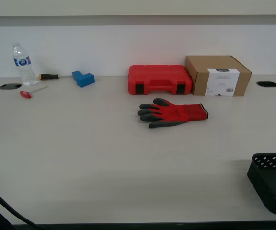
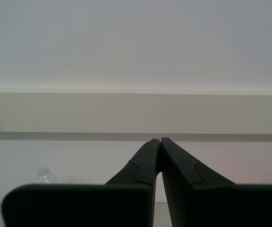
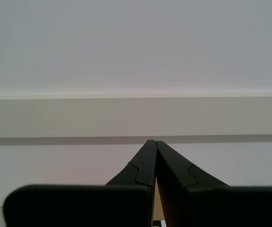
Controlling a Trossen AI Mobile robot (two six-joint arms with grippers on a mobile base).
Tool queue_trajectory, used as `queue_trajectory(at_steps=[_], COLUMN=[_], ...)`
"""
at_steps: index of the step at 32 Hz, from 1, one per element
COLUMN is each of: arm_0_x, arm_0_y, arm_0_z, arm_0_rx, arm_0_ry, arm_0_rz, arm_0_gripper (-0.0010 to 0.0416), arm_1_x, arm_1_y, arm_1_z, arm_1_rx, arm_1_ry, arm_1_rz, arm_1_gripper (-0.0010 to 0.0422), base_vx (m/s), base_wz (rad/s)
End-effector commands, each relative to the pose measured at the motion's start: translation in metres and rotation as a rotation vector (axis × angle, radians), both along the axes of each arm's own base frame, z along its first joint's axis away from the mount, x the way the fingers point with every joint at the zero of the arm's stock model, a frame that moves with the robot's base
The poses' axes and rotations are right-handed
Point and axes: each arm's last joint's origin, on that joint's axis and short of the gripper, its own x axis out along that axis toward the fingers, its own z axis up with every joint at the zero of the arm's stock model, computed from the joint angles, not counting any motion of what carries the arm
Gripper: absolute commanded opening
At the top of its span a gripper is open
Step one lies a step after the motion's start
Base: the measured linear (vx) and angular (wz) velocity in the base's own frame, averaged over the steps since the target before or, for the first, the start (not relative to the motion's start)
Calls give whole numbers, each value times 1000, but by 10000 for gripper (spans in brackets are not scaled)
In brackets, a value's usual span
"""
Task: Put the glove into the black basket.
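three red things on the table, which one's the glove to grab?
The glove is the flat red one with dark grey fingers, lying alone in front of the red tool case. The third, a small red-handled tool, lies near the water bottle.

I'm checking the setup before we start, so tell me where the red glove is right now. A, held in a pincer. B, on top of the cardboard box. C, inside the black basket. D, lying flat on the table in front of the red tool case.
D: the glove lies flat on the table, just in front of the red tool case, well apart from the black basket at the exterior view's right edge.
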Motion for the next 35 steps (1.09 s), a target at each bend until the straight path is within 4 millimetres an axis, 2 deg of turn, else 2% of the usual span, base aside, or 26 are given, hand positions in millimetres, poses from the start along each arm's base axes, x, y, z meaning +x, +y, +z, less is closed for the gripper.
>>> queue_trajectory(at_steps=[1, 35], arm_0_x=[0, 0], arm_0_y=[0, 0], arm_0_z=[0, 2], arm_0_rx=[0, 0], arm_0_ry=[-3, -21], arm_0_rz=[0, 1], arm_0_gripper=[1, 1], arm_1_x=[0, 0], arm_1_y=[0, 0], arm_1_z=[0, 0], arm_1_rx=[0, 0], arm_1_ry=[-3, -3], arm_1_rz=[1, 1], arm_1_gripper=[0, 0], base_vx=[0, 0], base_wz=[0, 0])
